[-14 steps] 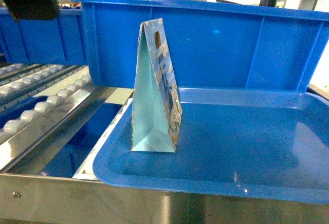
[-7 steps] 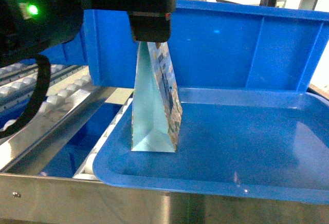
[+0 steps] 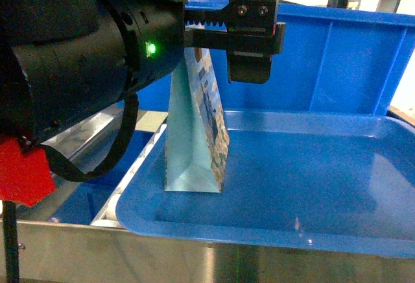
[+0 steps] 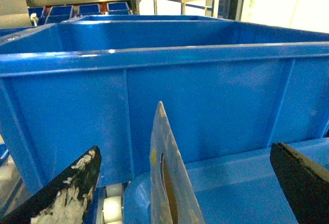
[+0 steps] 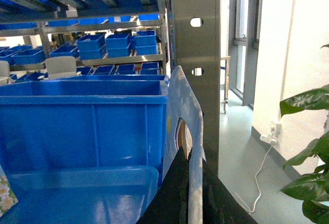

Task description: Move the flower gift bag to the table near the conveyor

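A flower gift bag (image 3: 194, 134) stands upright at the left end of a shallow blue tray (image 3: 272, 234). My left gripper (image 3: 206, 59) is open and straddles the bag's top edge (image 4: 156, 147). Its fingers (image 4: 77, 183) stand well clear of the bag on both sides (image 4: 184, 152). My right gripper (image 5: 189, 158) is outside the head view. It is shut on the top of another pale blue flower gift bag (image 5: 182, 100), just under the handle hole. Conveyor rollers (image 3: 109, 213) show beside the tray. The table shows along the bottom of the head view.
A tall blue bin (image 3: 324, 56) stands right behind the tray. My left arm's black body (image 3: 78, 56) fills the upper left of the head view. A steel post (image 5: 195, 29) and a potted plant (image 5: 308, 147) lie past the right gripper.
My left arm has swung in from the upper left and to the right. Its open jaws now sit on either side of the bag's top. The bag has not moved.
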